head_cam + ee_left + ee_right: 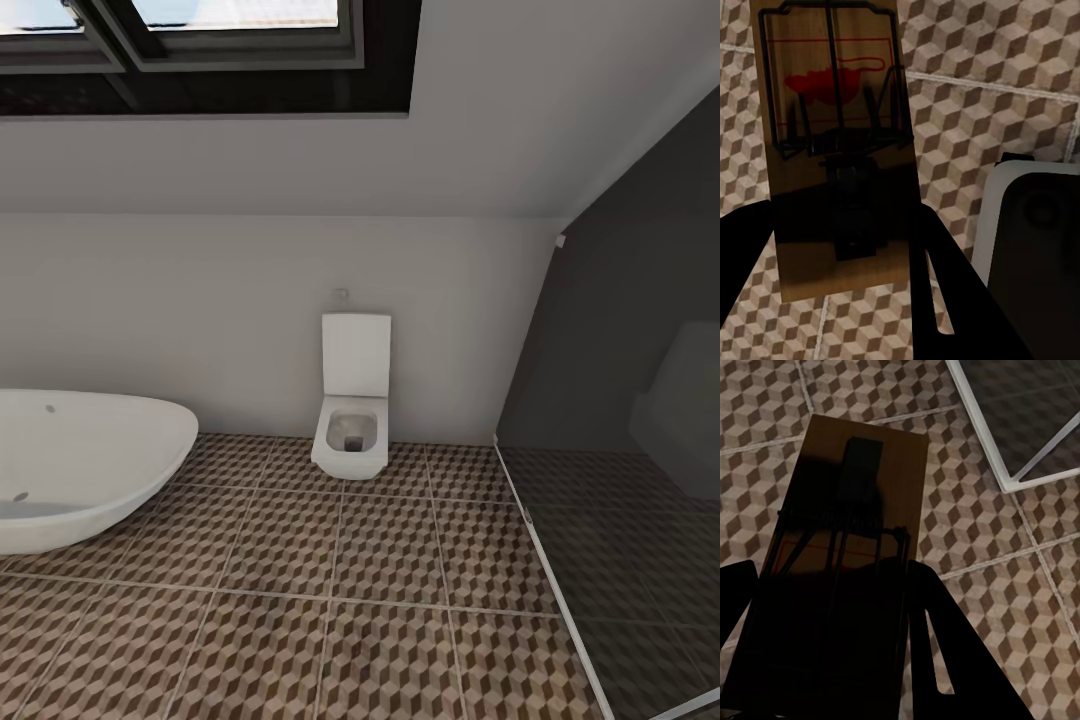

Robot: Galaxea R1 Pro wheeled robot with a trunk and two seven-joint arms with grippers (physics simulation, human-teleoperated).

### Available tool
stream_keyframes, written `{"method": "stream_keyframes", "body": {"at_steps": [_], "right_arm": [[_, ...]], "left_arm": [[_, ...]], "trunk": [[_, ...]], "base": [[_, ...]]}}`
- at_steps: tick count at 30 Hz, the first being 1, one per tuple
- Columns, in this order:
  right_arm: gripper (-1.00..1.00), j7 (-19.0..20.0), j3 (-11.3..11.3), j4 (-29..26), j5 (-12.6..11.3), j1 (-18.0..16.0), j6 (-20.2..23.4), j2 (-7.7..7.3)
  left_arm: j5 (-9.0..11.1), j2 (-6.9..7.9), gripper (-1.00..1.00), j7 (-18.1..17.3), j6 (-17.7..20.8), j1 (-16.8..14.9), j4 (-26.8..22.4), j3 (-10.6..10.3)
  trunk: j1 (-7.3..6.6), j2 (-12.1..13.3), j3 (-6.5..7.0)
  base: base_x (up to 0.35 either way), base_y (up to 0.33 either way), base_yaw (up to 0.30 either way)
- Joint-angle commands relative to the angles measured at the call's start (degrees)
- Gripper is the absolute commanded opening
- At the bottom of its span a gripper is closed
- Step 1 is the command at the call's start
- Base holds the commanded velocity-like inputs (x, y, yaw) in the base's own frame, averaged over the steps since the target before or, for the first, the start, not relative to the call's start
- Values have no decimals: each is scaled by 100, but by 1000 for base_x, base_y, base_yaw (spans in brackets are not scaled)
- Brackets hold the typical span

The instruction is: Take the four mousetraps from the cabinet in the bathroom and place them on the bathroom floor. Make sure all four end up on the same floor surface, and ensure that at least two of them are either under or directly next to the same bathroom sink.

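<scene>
In the left wrist view a mousetrap is seen closest to the lens, a tan board with a dark wire frame and a red spot near its far end; it is held between the dark fingers of the left gripper, whose jaws are spread wide at the board's edges; the bathroom floor, tiled in a brown, beige and white cube pattern, is seen beyond it, and a dark rounded-corner part with a pale rim is seen at the right of that frame.

In the right wrist view a second mousetrap is likewise gripped by the right gripper, its near end lost in shadow between the black fingers; the jaws are set wide on the board; the same tiled floor lies beyond, and a grey panel with a white frame is seen at the upper right.

In the head view, from left to right, a white oval bathtub is seen at the left edge, a square white toilet against the pale wall at centre, and a dark glass partition on the right; dark-framed skylights are set in the sloped ceiling at the upper left; patterned tiles are spread across the lower frame.
</scene>
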Motion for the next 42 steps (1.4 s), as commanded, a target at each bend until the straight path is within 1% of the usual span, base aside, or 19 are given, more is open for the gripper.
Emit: {"method": "stream_keyframes", "body": {"at_steps": [1,42], "right_arm": [[-100,-49,51,-2,-12,-3,-9,-1],[-100,-49,51,-5,-12,-3,-9,-1]], "left_arm": [[-11,-3,-100,34,-20,-7,14,-40],[-12,-3,-100,34,-20,-7,14,-40]], "trunk": [[3,-11,-11],[3,-11,-11]], "base": [[0,0,0],[0,0,0]]}}
